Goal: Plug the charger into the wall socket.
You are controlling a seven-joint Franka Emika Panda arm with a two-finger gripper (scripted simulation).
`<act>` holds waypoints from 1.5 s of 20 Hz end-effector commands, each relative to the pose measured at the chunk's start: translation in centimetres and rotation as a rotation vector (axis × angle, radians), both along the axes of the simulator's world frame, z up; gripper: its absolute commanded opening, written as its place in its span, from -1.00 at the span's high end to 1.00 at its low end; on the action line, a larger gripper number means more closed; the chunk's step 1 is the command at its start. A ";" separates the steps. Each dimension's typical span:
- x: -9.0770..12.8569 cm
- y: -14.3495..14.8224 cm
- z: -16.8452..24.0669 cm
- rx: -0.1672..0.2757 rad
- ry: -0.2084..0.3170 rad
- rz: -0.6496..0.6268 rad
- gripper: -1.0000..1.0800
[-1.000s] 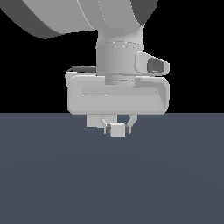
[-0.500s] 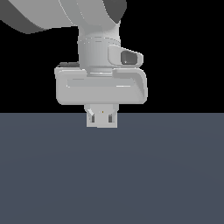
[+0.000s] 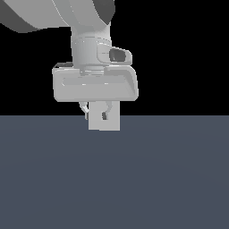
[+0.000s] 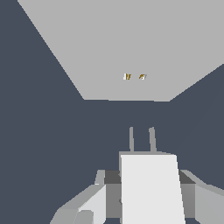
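**Q:** Surroundings, as logged from my station?

**A:** Item one: a flat slate-blue ground plane [image 3: 170, 179]; in my exterior feed it fills the lower half, plain, unmarked, evenly lit. Item two: a solid black backdrop [image 3: 188, 53] above it, meeting the ground at a straight level horizon.

**Q:** Walls, windows, furniture?

**A:** I can list only those two surfaces. In my wrist feed I see the same slate-blue [image 4: 39, 131], no texture, with no cast shadows I can make out
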State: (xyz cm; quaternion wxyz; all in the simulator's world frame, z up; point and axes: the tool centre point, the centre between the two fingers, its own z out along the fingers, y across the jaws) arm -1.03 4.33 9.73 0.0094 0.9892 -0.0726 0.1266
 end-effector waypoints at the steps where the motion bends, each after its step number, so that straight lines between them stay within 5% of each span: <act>1: 0.3 0.2 0.2 0.000 0.001 -0.013 1.00; 15: 0.8 0.3 0.3 0.000 0.002 -0.020 1.00; 30: 5.1 -0.4 0.3 0.001 0.002 -0.020 1.00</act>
